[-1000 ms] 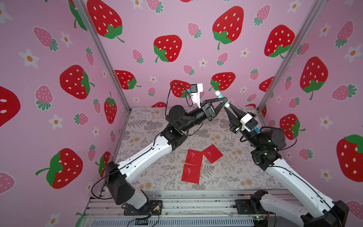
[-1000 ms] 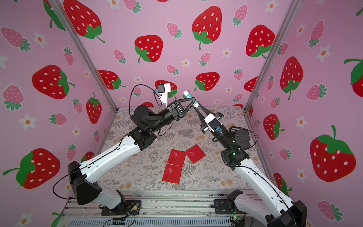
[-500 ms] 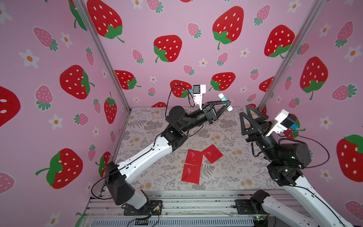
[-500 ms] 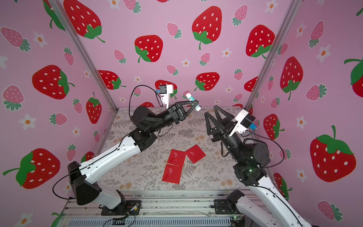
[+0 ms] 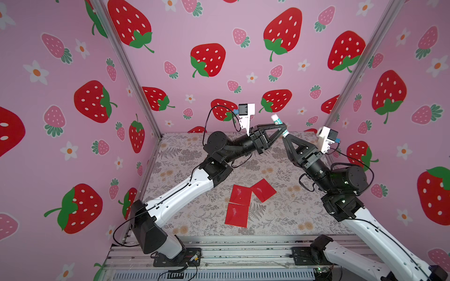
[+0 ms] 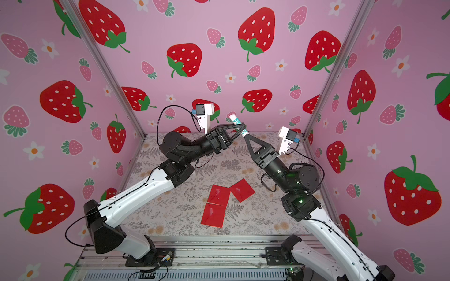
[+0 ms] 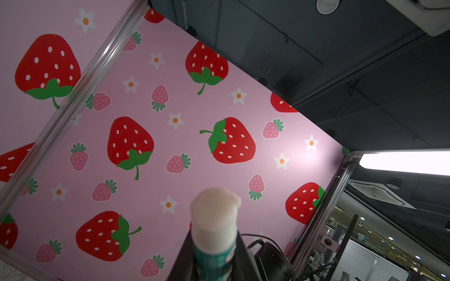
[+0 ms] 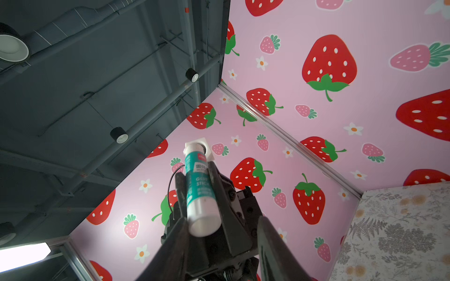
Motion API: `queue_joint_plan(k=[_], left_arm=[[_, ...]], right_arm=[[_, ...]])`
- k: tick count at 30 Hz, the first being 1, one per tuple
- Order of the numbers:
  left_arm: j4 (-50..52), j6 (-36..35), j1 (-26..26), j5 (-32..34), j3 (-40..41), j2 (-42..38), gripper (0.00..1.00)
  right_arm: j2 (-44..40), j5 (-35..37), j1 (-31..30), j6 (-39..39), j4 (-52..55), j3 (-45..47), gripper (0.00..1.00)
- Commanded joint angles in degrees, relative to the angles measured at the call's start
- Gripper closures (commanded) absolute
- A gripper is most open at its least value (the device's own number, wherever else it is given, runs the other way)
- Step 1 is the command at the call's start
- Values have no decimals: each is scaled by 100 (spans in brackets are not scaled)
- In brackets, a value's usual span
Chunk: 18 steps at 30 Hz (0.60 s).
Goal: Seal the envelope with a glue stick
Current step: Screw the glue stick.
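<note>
Teal-labelled glue stick (image 5: 277, 120) clamped in left end effector (image 5: 281, 126), cap off.

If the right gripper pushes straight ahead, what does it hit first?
The right gripper would likely meet the bottom end of the glue stick, held in the left gripper, just ahead between its open jaws. Gap unclear.

High stereo pair; wrist views upward

There is one glue stick (image 5: 277, 120). There are three red squares (image 5: 236, 215) (image 5: 241, 194) (image 5: 263, 190) on the table (image 5: 292, 214). There are two arms (left arm (image 5: 180, 194), right arm (image 5: 372, 226)).
</note>
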<state>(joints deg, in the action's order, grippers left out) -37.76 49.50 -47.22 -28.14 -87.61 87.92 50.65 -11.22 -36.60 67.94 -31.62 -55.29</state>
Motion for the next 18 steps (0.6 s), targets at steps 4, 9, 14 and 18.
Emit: queue_joint_plan(k=[4, 9, 14, 18], left_arm=[[-251, -70, -6, -45, -148, -30, 100], [-206, -80, -13, -17, -132, -30, 100], [-163, -81, 0, -60, -200, 15, 100], [-193, -37, -8, -43, -183, 45, 100]], right_arm=[[50, -181, -10, 521, -692, -58, 56], [37, -151, -11, 400, -483, -141, 69], [49, -143, -12, 360, -451, -140, 74], [75, -165, -7, 338, -413, -191, 72]])
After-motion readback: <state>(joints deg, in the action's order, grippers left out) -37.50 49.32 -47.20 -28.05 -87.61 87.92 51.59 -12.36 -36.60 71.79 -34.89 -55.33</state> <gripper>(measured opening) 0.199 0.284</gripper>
